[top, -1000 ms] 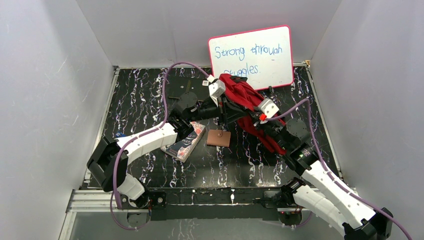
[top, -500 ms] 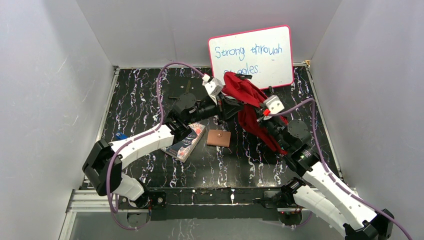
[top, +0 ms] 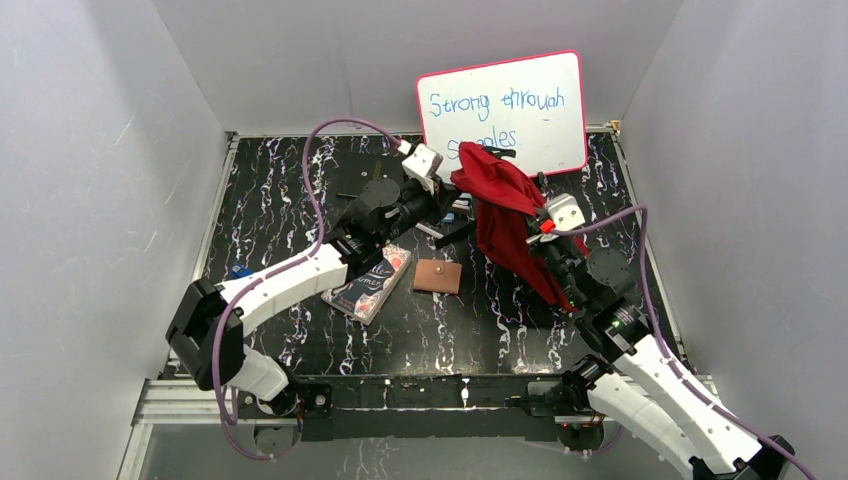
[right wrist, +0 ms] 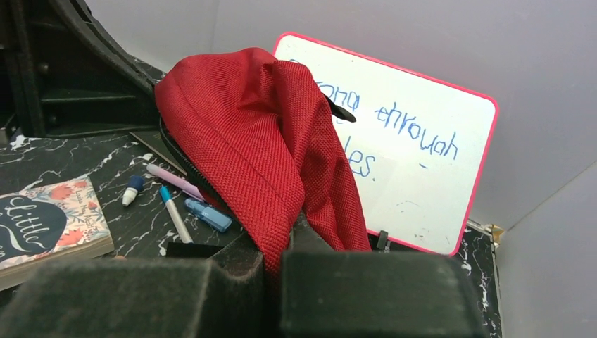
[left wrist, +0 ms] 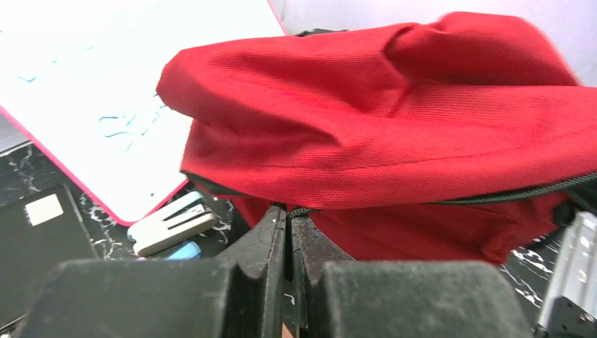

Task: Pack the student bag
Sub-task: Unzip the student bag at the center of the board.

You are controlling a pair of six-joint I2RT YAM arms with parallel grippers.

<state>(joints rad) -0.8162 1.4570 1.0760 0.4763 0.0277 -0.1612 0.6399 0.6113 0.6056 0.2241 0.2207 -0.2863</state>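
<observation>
The student bag (top: 503, 205), red fabric with a black zipper, hangs lifted off the table in front of the whiteboard. My left gripper (top: 455, 203) reaches it from the left. In the left wrist view its jaws (left wrist: 288, 213) are shut on the black zipper end at the lower edge of the student bag (left wrist: 394, 134). My right gripper (top: 538, 238) holds the bag's right side. The right wrist view shows it (right wrist: 285, 243) shut on a fold of the student bag's red cloth (right wrist: 253, 134).
A flowered book (top: 370, 282) and a tan wallet (top: 437, 276) lie near the table's middle. Pens (right wrist: 172, 211) and a blue marker (right wrist: 208, 213) lie to the left of the bag. A white-and-grey flat item (left wrist: 172, 224) lies by the whiteboard (top: 505, 105), which leans on the back wall.
My left gripper closed on the bag's zipper edge and rose toward the back. The right arm shifted slightly right with the bag, which still hangs at about the same height.
</observation>
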